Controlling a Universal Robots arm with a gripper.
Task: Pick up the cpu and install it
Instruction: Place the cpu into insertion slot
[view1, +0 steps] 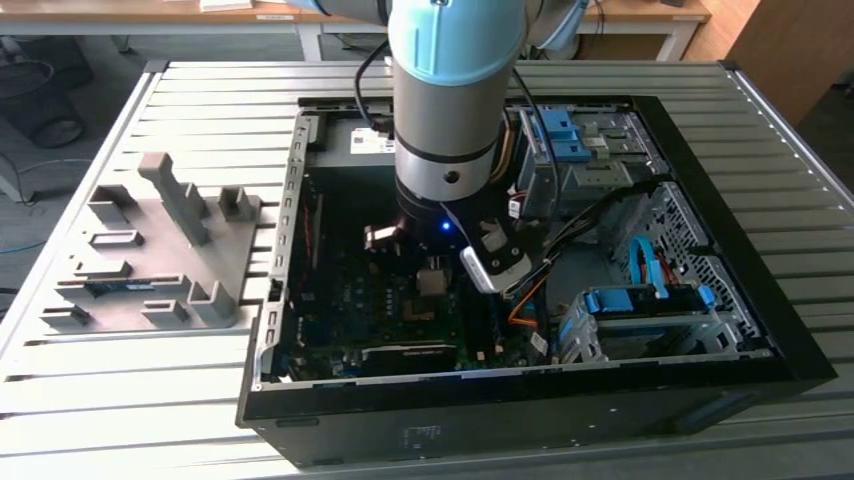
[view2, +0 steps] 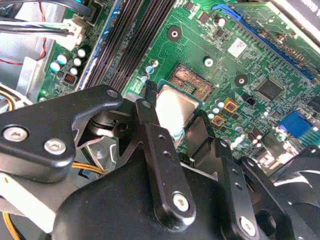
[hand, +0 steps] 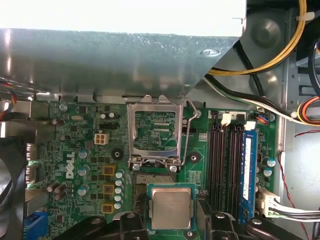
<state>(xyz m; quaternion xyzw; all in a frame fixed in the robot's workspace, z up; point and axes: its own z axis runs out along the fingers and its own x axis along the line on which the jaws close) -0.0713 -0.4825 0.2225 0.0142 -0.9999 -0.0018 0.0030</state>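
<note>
The hand (view2: 176, 117) pinched the cpu (hand: 171, 207) by two opposite edges, its fingers (view2: 150, 112) pressed against the package. The cpu was held flat over the motherboard (hand: 85, 145), just beside the open socket (hand: 156, 178), whose load plate (hand: 152, 131) stood raised. In the exterior view this assembly lay at frame centre, inside the open computer case (view1: 787, 340) that rested on the slatted bench (view1: 200, 90).

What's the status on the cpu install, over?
Gripper shut on cpu. Held over the edge of the socket, not seated. Load plate flipped open; nothing blocking the socket.
</note>
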